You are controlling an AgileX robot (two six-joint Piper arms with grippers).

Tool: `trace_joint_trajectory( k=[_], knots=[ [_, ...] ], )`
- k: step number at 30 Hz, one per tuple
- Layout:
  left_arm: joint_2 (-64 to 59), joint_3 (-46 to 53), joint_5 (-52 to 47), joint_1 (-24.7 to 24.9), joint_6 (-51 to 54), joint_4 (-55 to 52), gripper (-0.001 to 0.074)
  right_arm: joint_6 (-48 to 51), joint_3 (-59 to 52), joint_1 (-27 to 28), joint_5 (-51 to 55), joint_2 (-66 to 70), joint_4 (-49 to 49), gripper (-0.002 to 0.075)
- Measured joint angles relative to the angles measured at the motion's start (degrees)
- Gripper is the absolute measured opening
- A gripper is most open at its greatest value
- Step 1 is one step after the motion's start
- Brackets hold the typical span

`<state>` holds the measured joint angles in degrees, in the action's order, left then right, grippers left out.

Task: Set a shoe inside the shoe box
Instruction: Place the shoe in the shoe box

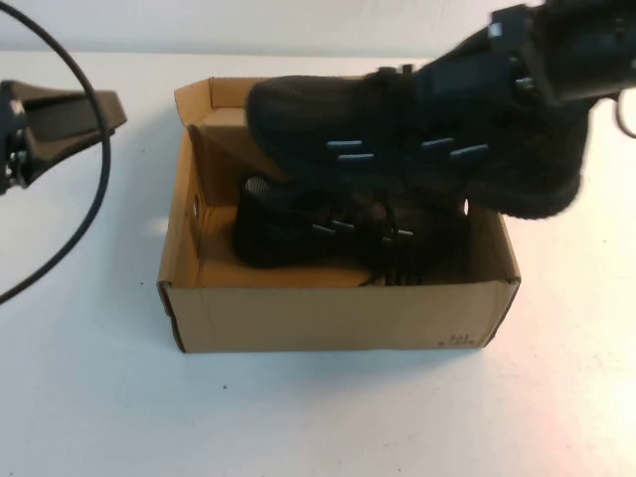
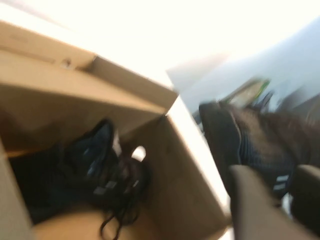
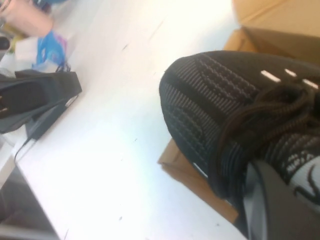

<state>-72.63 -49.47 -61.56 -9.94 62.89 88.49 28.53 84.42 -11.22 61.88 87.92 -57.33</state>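
An open cardboard shoe box [image 1: 328, 318] stands mid-table with one black shoe [image 1: 328, 234] lying inside. My right gripper [image 1: 477, 70] is shut on a second black shoe [image 1: 397, 139] and holds it in the air over the box's far side, toe to the left. The right wrist view shows this shoe [image 3: 210, 110] above a box edge [image 3: 200, 190], with one finger [image 3: 280, 205] against it. My left gripper [image 1: 114, 114] is open and empty, left of the box. Its wrist view shows the box wall [image 2: 180, 175], the inner shoe [image 2: 95, 160] and the held shoe [image 2: 250, 140].
A black cable [image 1: 94, 199] loops over the table left of the box. White table lies in front of the box and on both sides. Some colourful clutter [image 3: 47, 47] lies beyond the table's edge in the right wrist view.
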Motion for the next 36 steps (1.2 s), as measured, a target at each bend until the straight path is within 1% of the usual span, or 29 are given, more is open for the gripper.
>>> trace_joint_trajectory(
  k=[1, 3, 4, 7, 12, 18, 24, 36],
  knots=[
    [0.1, 0.0, -0.5, -0.5, -0.1, -1.5, 0.0132, 0.2, 0.8, -1.1, 0.0, 1.0, 0.0, -0.0006],
    [0.7, 0.0, -1.0, -1.0, -0.1, -4.1, 0.006, 0.9, 1.7, -3.4, -0.2, 2.7, 0.8, -0.0006],
    [1.2, 0.0, -1.0, -1.0, -0.3, -5.4, 0.0038, 1.1, 2.1, -4.7, -0.3, 3.7, 1.4, -0.0006],
    [2.9, 0.0, -1.2, -1.1, -0.7, -8.8, 0.0011, 1.3, 2.3, -7.6, -1.1, 6.5, 2.9, -0.0006],
    [5.8, 0.0, -2.0, -1.1, -2.2, -11.2, 0.0, 1.4, 2.3, -8.8, -3.3, 10.1, 3.2, -0.0006],
    [8.0, 0.0, -3.0, -1.1, -3.8, -12.7, -0.0001, 5.2, 2.3, -8.8, -6.6, 11.6, 2.9, -0.0006],
    [8.8, 0.0, -3.3, -1.1, -4.7, -15.8, -0.0001, 7.7, 2.6, -8.8, -7.7, 11.7, 1.6, -0.0006],
    [9.0, 0.0, -3.4, -1.1, -5.0, -16.0, -0.0001, 8.6, 2.8, -8.8, -8.9, 11.9, 1.5, -0.0006]
  ],
)
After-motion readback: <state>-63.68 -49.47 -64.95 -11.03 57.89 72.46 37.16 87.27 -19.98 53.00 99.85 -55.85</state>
